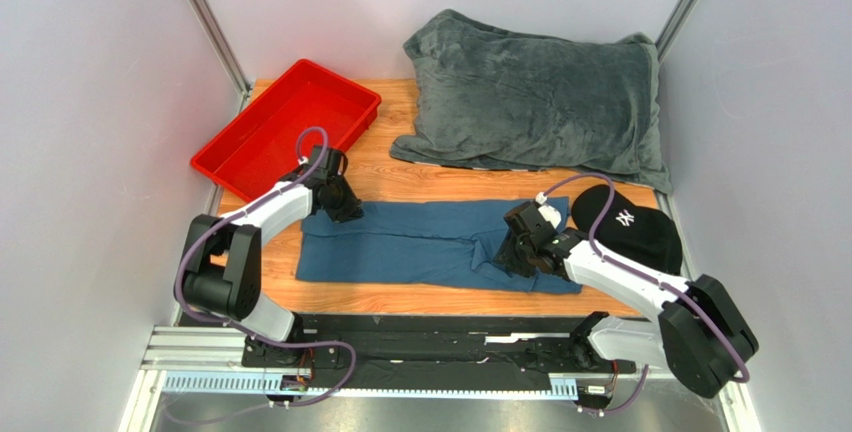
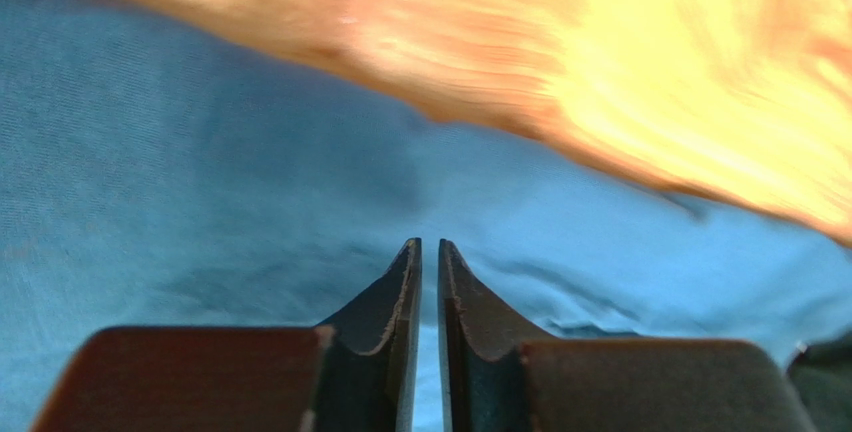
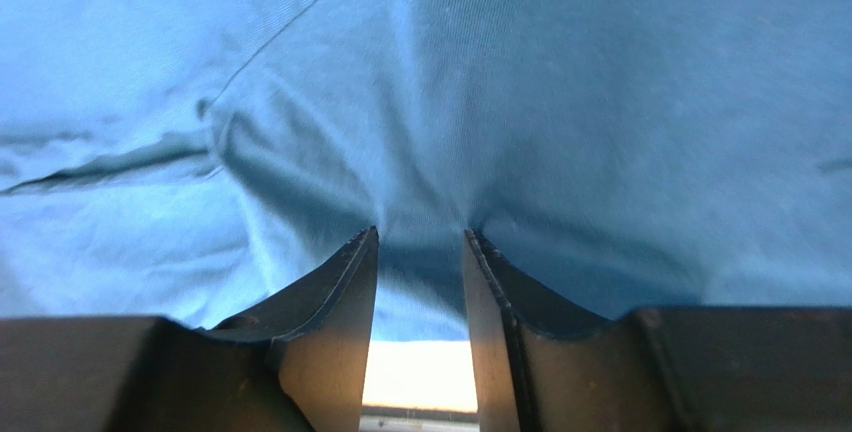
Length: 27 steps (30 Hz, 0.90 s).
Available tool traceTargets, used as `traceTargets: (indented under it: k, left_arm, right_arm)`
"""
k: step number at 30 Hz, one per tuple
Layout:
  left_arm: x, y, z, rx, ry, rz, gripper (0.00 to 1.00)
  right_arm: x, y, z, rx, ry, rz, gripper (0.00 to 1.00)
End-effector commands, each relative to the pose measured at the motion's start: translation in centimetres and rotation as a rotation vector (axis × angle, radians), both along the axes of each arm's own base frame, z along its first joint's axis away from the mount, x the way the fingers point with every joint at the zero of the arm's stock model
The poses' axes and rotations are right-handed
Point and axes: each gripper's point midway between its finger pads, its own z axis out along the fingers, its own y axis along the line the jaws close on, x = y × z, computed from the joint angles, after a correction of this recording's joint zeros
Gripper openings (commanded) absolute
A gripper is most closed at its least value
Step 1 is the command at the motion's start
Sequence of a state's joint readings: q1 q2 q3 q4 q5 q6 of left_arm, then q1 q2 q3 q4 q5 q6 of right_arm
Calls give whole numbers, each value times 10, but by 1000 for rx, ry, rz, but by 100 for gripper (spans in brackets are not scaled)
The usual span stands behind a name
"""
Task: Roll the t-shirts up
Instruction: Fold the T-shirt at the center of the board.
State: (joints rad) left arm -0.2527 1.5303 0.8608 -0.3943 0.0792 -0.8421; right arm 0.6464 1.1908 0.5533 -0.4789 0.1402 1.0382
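One dark teal-blue t-shirt (image 1: 420,242) lies folded into a long band across the wooden table (image 1: 440,184). My left gripper (image 1: 345,212) presses down on the band's far left corner. In the left wrist view its jaws (image 2: 429,242) stand a narrow slit apart with nothing between them, and the t-shirt (image 2: 200,202) lies right below. My right gripper (image 1: 503,255) sits on the band's right part, where the cloth bunches up. There its jaws (image 3: 420,235) are part open over the t-shirt (image 3: 600,102). Creases run to the fingertips, and the cloth's edge lies on the wood.
A red tray (image 1: 290,122) stands at the back left. A large fuzzy grey blanket (image 1: 540,92) fills the back right. A black cap (image 1: 630,224) lies just right of the shirt, beside my right arm. Grey walls close in both sides.
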Motion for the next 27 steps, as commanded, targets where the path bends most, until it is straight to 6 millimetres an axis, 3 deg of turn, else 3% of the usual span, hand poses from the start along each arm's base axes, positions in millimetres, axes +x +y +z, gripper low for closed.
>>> traceTargets:
  k: [1, 3, 4, 8, 12, 16, 21, 27]
  left_arm:
    - [5, -17, 55, -52, -138, -114, 21]
    - [0, -26, 68, -50, -173, -155, 22]
    - [-10, -39, 70, -46, -166, -200, 22]
    - [-32, -65, 70, -65, -139, -264, 20]
    - [-61, -86, 53, -92, -92, -318, 16]
    - [-81, -99, 44, -117, -82, -367, 16]
    - [-95, -104, 42, -175, -80, -405, 16]
    - [-103, -110, 62, -248, -132, -438, 16]
  right_arm:
    - [15, 1, 49, 21, -106, -6, 42]
    - [17, -5, 63, 12, -132, -24, 43]
    - [22, -11, 77, -6, -171, -48, 43]
    - [35, -34, 94, -45, -238, -147, 47]
    - [45, -53, 85, -61, -212, -215, 45]
    - [50, -88, 70, -123, -163, -301, 46]
    - [50, -121, 63, -192, -159, -357, 70]
    - [70, -133, 68, -225, -243, -314, 79]
